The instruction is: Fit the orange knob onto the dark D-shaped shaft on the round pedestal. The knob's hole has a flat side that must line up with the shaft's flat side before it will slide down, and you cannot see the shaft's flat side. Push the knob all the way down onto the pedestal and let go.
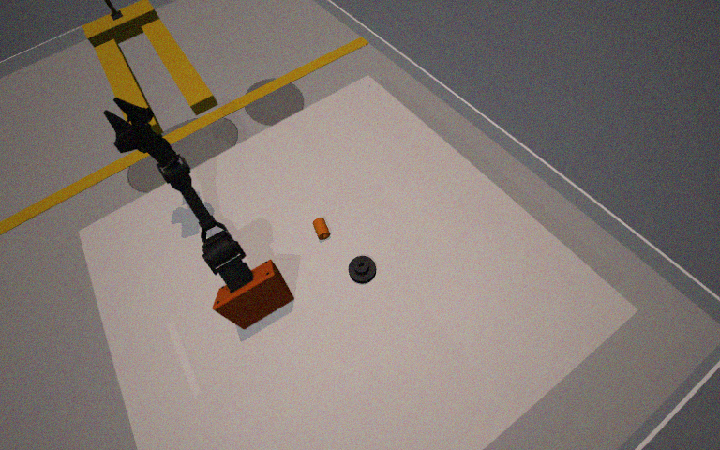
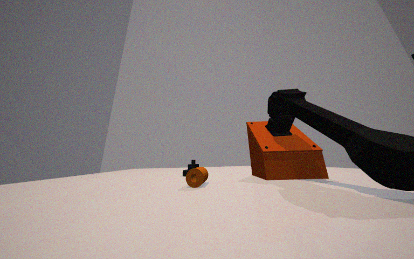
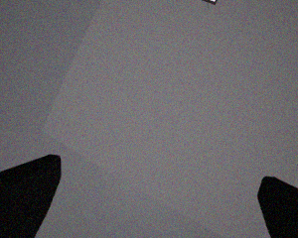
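The orange knob [image 1: 321, 228] [image 2: 197, 177] lies on its side on the pale table top. In the exterior view the end with its round-looking hole faces the camera. The round dark pedestal [image 1: 354, 276] [image 2: 185, 173] stands near the knob, with its dark shaft [image 1: 362, 267] [image 2: 193, 162] upright; the flat side cannot be made out. My gripper [image 1: 110, 106] [image 3: 163, 178] is open and empty, raised far from both, beyond the table's edge in the top view. Its fingers stand wide apart in the wrist view, with only plain grey surface behind.
The orange base block [image 1: 261, 295] [image 2: 296, 165] carries my arm and stands on the pale table top [image 1: 436, 222] [image 2: 107, 218]. A yellow forked structure [image 1: 180, 67] and yellow floor line [image 1: 319, 64] lie beyond the table in the top view.
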Controlling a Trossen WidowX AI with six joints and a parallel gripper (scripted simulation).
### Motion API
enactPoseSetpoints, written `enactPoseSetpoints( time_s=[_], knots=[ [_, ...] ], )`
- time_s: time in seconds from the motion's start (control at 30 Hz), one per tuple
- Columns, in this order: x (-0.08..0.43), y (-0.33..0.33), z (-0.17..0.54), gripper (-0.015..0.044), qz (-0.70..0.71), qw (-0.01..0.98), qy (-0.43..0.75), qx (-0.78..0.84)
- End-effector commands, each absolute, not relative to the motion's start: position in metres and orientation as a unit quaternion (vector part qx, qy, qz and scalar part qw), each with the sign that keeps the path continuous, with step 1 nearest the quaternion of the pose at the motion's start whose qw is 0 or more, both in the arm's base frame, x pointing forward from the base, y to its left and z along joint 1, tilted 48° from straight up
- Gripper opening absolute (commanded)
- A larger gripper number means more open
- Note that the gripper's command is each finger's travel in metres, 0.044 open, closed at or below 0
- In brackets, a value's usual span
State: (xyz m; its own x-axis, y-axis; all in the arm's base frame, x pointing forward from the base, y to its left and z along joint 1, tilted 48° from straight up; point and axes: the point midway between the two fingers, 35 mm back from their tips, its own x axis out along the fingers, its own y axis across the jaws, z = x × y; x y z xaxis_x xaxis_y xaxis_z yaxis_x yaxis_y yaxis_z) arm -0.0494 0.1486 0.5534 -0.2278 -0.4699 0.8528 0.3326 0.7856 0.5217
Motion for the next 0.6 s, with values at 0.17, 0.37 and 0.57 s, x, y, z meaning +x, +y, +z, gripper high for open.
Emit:
enactPoseSetpoints(
  time_s=[0.17, 0.37, 0.57],
  knots=[
    [-0.034, 0.047, 0.564, 0.044, -0.338, 0.671, -0.636, 0.177],
    [0.008, -0.053, 0.549, 0.044, -0.337, 0.713, -0.527, 0.316],
    [0.082, -0.133, 0.503, 0.044, -0.321, 0.737, -0.377, 0.46]
  ],
)
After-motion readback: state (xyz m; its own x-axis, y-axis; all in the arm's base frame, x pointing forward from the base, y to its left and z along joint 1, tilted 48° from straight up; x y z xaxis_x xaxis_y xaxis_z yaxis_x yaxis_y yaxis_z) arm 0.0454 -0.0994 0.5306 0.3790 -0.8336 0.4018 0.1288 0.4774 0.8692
